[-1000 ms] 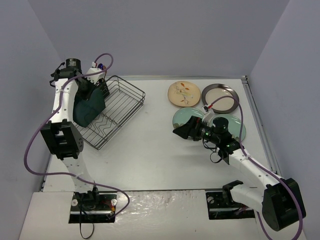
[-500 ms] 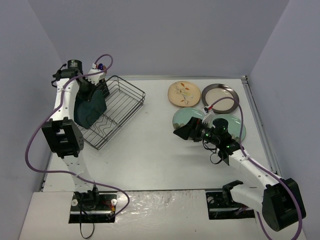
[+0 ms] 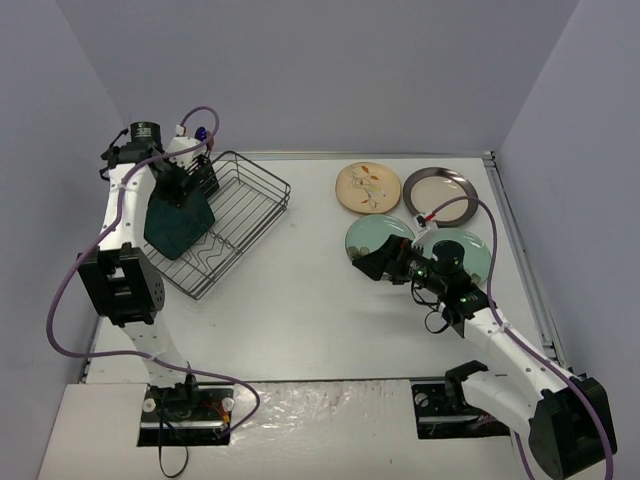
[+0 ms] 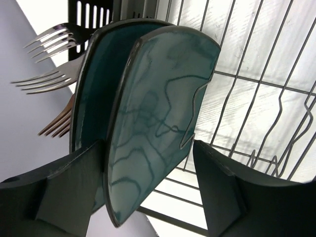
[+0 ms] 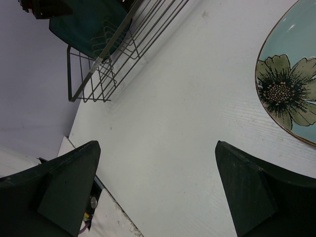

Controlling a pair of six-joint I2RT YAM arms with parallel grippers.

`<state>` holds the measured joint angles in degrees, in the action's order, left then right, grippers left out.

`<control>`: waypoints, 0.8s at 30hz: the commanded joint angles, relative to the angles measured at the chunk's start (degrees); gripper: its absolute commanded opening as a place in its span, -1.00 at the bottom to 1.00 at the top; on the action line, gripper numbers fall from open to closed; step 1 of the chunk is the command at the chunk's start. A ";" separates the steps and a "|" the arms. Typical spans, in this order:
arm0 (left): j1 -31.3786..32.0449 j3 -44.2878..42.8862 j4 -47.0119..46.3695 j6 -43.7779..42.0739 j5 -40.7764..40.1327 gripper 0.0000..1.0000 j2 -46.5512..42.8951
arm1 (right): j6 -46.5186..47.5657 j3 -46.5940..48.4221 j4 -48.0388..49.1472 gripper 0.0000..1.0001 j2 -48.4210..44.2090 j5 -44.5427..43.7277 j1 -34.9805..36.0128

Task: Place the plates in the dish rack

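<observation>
- At the upper left of the top view, two dark teal plates [image 3: 178, 218] are seen standing on edge in the dish rack [image 3: 262, 215], close to the cutlery holder [image 4: 94, 12] and its forks [image 4: 49, 59].
- The left end effector [image 4: 148, 148] is seen released. Its fingers are spread on either side of the nearer teal plate, which is judged to be carried by the rack wires alone.
- The step in hand is judged to be the setting-down of the second plate. A straight withdrawal is called for, so that neither plate is tipped.
- At the centre right, the right end effector [image 5: 158, 143] is held wide open, grasping nothing, over the bare surface [image 3: 320, 300] just beside the flowered mint plate [image 5: 286, 94].
- Four round plates are left to be loaded, all lying flat at the upper right: the two mint plates [image 3: 378, 233], the cream floral plate [image 3: 368, 187] and the dark-rimmed plate [image 3: 440, 185]. A grasp at a rim is called for next.
</observation>
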<state>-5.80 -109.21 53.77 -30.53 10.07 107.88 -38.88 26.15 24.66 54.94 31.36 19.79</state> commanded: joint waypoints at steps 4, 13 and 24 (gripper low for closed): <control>0.39 -0.59 -7.05 8.62 -1.19 0.74 -10.48 | 1.03 -0.46 -4.62 1.00 -5.48 -8.85 -1.11; 0.84 12.49 -16.67 25.94 -3.85 0.94 -27.82 | -2.77 -3.19 -11.98 1.00 -8.45 -19.95 -2.92; 1.93 46.97 -30.80 45.94 12.92 0.94 -56.33 | -10.90 -7.66 -9.98 0.98 -3.92 -31.93 -4.06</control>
<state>-4.78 -69.27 32.16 5.39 13.45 57.91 -45.51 19.49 9.97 48.61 5.66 16.30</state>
